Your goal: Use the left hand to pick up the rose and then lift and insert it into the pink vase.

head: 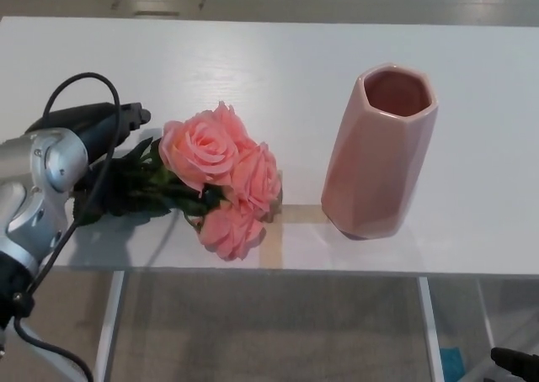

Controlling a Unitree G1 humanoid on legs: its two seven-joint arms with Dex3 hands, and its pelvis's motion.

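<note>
White table [253, 54], beige floor [269, 331]

I counted one table [253, 54], white, with two of its legs showing below the front edge. On it lay one bunch of roses [221, 178], and in that bunch I could make out three pink blooms, plus a cluster of dark green leaves I could not count one by one. There was one vase [379, 151], pink, with one open mouth at the top. Two strips of tape [282, 230] met near the table's front edge. Of my own hands, I saw my left hand [99, 125] and the tip of my right, and one black cable looping over the left arm.
</note>
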